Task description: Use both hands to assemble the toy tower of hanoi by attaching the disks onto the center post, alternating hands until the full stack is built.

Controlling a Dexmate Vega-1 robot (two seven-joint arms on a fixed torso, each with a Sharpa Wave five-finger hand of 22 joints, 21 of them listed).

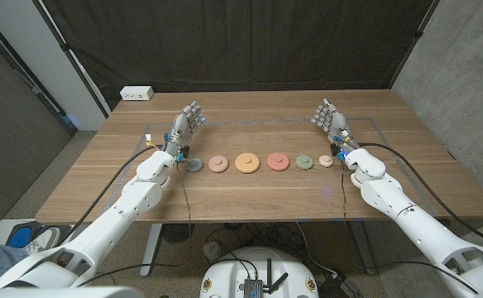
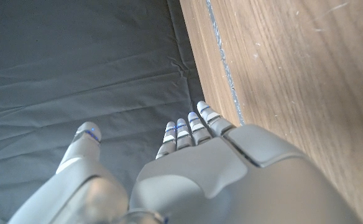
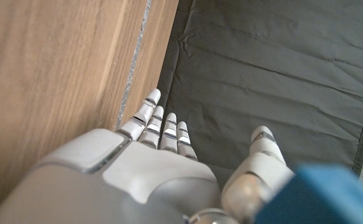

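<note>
nothing looks stacked yet: the disks (image 1: 248, 162) lie in a row mid-table (image 1: 250, 199) between the left hand (image 1: 186, 126) and right hand (image 1: 331, 120), both empty with fingers spread.

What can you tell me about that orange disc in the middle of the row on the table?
The orange disc is round and flat, with a matte finish, and has a small darker spot at its centre that may be a hole. It looks like the largest in the row. It lies flat on the wooden table, between a pink disc and a red disc, apart from both. Neither hand touches it.
</note>
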